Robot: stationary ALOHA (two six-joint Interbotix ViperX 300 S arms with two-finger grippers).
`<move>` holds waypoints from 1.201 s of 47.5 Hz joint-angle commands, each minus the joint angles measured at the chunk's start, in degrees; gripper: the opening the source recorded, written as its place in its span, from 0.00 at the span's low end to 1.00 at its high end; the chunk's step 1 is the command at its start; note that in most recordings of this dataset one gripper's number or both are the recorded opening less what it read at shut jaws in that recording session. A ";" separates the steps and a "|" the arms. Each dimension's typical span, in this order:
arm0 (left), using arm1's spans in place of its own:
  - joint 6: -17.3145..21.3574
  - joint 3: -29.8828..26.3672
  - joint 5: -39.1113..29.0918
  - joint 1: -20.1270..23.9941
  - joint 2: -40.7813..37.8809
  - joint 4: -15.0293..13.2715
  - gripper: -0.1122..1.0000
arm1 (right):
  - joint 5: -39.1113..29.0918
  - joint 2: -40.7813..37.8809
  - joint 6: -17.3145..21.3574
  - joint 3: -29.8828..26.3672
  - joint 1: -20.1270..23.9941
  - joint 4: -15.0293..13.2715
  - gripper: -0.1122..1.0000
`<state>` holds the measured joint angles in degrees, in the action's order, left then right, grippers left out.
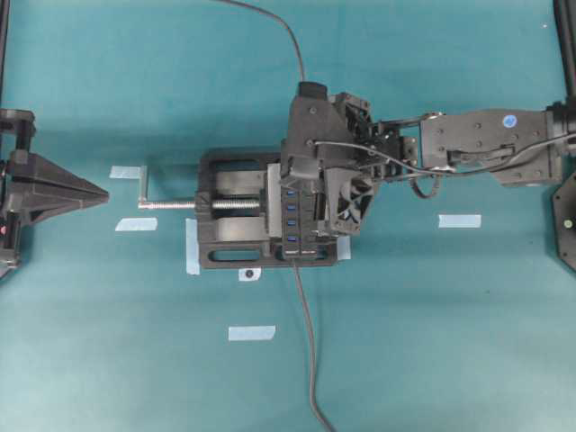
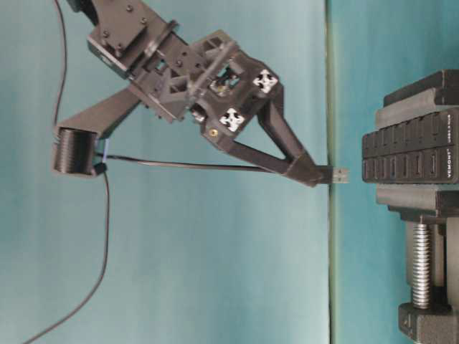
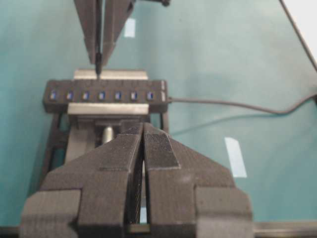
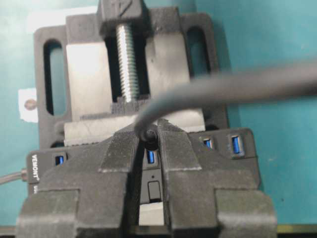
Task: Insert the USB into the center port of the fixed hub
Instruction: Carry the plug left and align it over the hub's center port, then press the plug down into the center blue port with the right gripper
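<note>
The right claw (image 2: 319, 175) is closed narrow on the USB (image 2: 337, 175), its 2 fingers pinching the small black plug so that the metal tip sticks out just past the fingertips. In the table-level view that tip points at the fixed hub (image 2: 410, 155) and stands a short gap away from its face, not touching. The thin dark cable (image 2: 186, 165) runs back from the plug along the underside of this claw toward a ribbed black cylinder (image 2: 72, 150) on the arm. From the right wrist view the cable (image 4: 223, 87) bends across the picture above the fingertips, and straight beyond the claw's tips a blue slot (image 4: 151, 157) of the hub (image 4: 237, 148) shows in the gap between the fingers; whether this is the center port cannot be told from that view alone. In the left wrist view the right claw's fingers (image 3: 91, 29) come down over the hub's (image 3: 106, 95) row of 7 blue slots, with the plug tip hanging just above the center port (image 3: 101, 95). The hub is clamped in a black vise (image 1: 229, 220) with a silver screw (image 1: 171, 204), which lies directly under the right claw on the teal tabletop (image 1: 432, 342). The left claw (image 3: 143, 144) is shut with its fingers together, holding nothing, and sits well apart from the vise, facing its screw end.
</note>
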<state>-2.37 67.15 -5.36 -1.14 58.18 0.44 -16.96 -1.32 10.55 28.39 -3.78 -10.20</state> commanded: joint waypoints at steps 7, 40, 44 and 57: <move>-0.09 -1.14 0.26 0.00 -0.35 0.00 0.10 | 0.18 -0.53 0.70 -1.49 0.18 0.00 0.17; -0.09 -0.97 0.26 0.00 -0.35 0.00 0.10 | -1.32 -2.81 0.53 -1.41 0.18 0.00 0.17; -0.09 -0.97 0.26 -0.09 -0.35 0.00 0.10 | -1.32 -2.81 0.53 -1.41 0.18 0.00 0.17; -0.18 -0.97 0.26 0.00 -0.35 0.09 0.10 | -0.62 -2.90 0.44 -1.49 0.26 0.09 0.17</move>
<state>-2.46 67.15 -5.36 -1.14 58.18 0.44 -18.19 -4.92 10.55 28.30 -3.78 -10.20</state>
